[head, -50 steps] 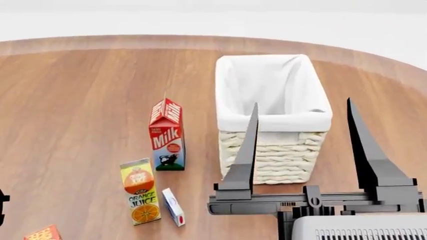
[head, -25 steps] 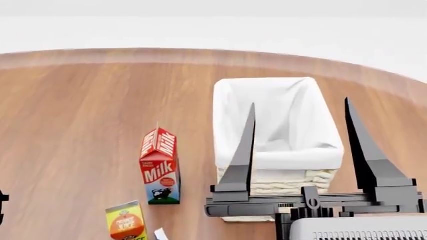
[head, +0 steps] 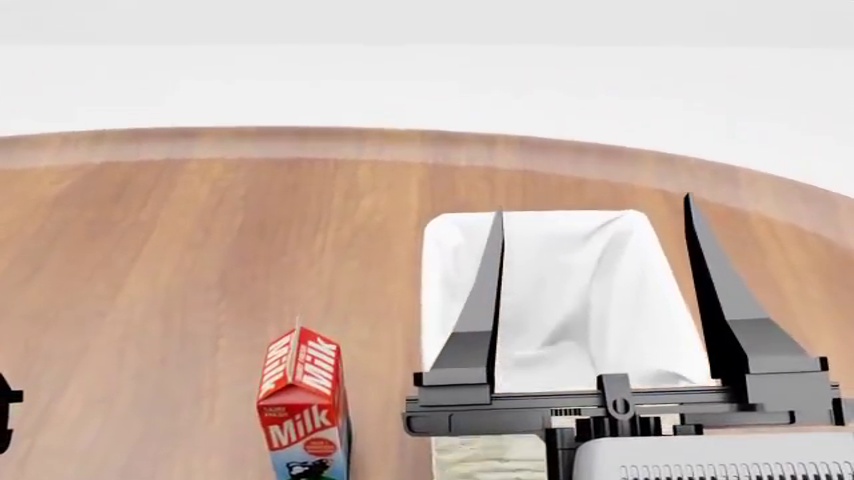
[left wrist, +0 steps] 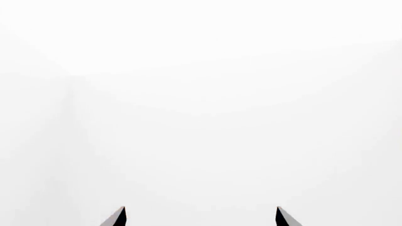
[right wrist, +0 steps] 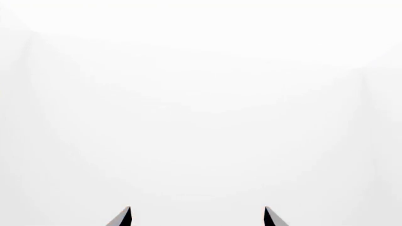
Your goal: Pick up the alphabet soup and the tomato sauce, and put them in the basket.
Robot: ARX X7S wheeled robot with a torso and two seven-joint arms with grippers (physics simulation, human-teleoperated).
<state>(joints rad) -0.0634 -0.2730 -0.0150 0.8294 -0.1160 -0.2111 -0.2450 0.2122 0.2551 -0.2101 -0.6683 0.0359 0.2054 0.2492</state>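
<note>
Right gripper (head: 594, 300) wide in front of basket (head: 561, 300)

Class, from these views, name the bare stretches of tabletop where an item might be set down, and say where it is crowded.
Bare wood runs from the milk carton left to the frame edge, and along the far table rim behind the basket. A narrower strip lies between carton and basket. It is crowded near the basket, where the open right hand hangs in front.
</note>
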